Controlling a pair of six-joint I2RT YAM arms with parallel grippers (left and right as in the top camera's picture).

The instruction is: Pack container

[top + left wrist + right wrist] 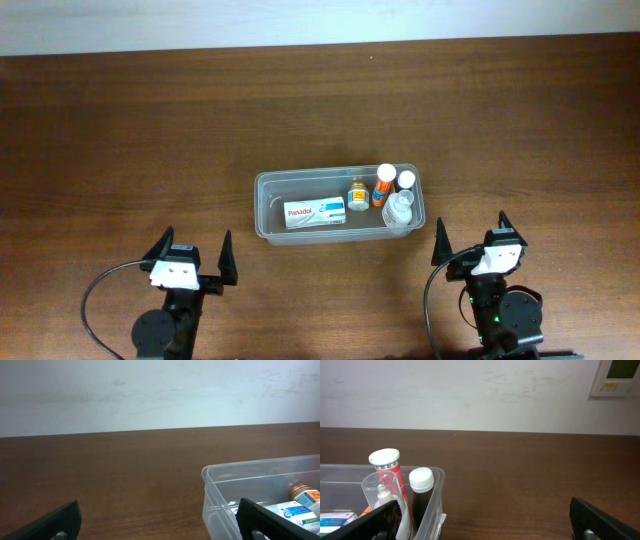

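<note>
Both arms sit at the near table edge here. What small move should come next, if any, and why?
Probably none: hold both arms parked. The container already holds the Panadol box, amber bottle, orange tube, white-capped bottle and clear bottle; no loose item shows on the table, and the left gripper and right gripper are open, empty, clear of it.

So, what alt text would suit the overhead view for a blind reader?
A clear plastic tub on a dark wooden table holds a white medicine box and four small bottles grouped at its right end. Below it, the left gripper and right gripper both stand open and empty.
</note>
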